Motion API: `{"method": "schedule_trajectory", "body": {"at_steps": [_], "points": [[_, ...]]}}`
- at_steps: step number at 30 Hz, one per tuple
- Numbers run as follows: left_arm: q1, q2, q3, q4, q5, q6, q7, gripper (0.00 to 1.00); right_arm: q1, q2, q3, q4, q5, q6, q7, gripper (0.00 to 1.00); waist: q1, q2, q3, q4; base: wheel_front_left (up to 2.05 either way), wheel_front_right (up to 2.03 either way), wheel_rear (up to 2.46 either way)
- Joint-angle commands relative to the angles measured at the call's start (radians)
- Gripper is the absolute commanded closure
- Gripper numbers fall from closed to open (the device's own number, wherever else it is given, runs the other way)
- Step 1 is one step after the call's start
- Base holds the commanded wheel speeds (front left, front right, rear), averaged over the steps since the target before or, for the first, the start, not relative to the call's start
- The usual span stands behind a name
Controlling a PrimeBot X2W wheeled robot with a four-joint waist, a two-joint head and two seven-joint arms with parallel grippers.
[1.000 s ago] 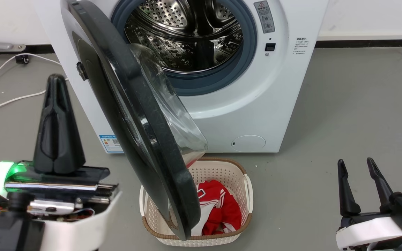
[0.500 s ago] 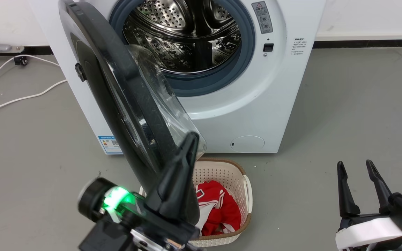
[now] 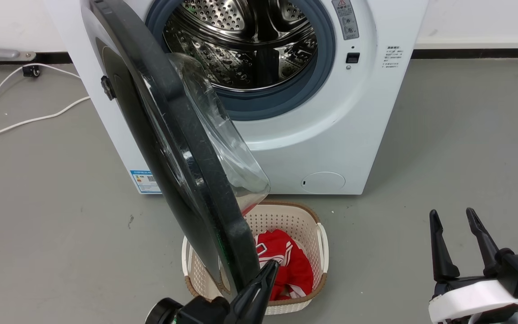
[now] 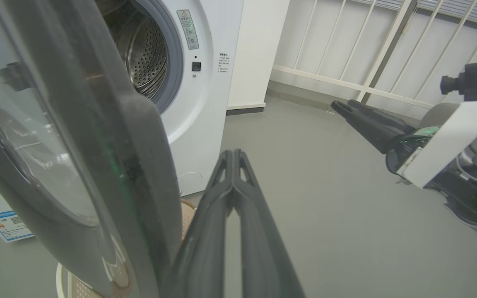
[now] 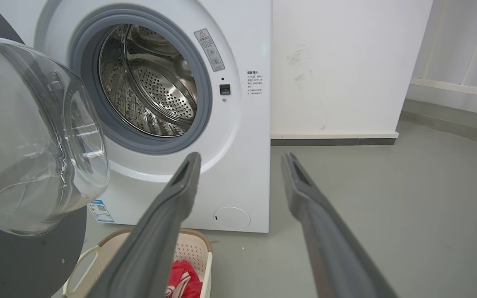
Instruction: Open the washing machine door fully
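The washing machine [image 3: 331,126] is a white front-loader with its steel drum [image 3: 241,40] exposed. Its washing machine door [image 3: 187,153], black-rimmed with a bulging glass bowl [image 3: 223,148], stands swung out to the left, edge-on to the head camera. My left gripper [image 3: 271,265] is shut on nothing, its tip just right of the door's lower free edge. In the left wrist view the shut fingers [image 4: 233,154] rise close beside the door rim [image 4: 131,145]; contact cannot be told. My right gripper [image 3: 451,213] stands open at lower right, apart from the machine, with nothing between its fingers [image 5: 189,174].
A cream laundry basket [image 3: 304,220] holding a red garment [image 3: 290,261] sits on the grey floor under the door's lower edge. A white cable [image 3: 29,120] trails left of the machine. A pale railing [image 4: 346,41] stands at the right.
My left gripper has swept from the door's outer left side, across its front, down to its lower free edge. The door's angle looks about the same. The right gripper has stayed put.
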Motion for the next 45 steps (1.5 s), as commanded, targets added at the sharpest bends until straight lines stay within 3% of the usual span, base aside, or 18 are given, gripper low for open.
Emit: {"method": "schedule_trajectory", "body": {"at_steps": [1,14,26,37,45], "points": [[-0.027,0.000,0.003,0.027,0.012,0.006,-0.021,1.00,-0.009,0.002,0.002,0.004,0.008,-0.001,0.000,0.00,0.0000,0.0000,0.004,-0.002,0.00,0.00,0.00],[-0.132,-0.010,0.034,0.143,0.028,0.029,-0.099,1.00,-0.022,0.002,0.011,0.017,0.015,-0.001,0.004,0.00,0.0000,0.0000,0.015,-0.023,0.00,0.00,0.00],[-0.100,-0.007,0.051,0.176,0.026,0.072,-0.130,1.00,-0.015,0.003,0.013,0.025,0.024,-0.001,0.015,0.00,0.0000,0.0000,0.012,-0.015,0.00,0.00,0.00],[-0.028,0.009,0.065,0.133,0.018,0.113,-0.146,1.00,0.006,0.002,0.015,0.021,0.030,-0.001,0.020,0.00,0.0000,0.0000,0.016,0.119,0.00,0.00,0.00],[0.002,0.013,0.073,0.094,0.010,0.134,-0.145,1.00,0.008,0.002,0.001,0.017,0.034,-0.001,0.023,0.00,0.0000,0.0000,0.024,0.253,0.00,0.00,0.00]]}}
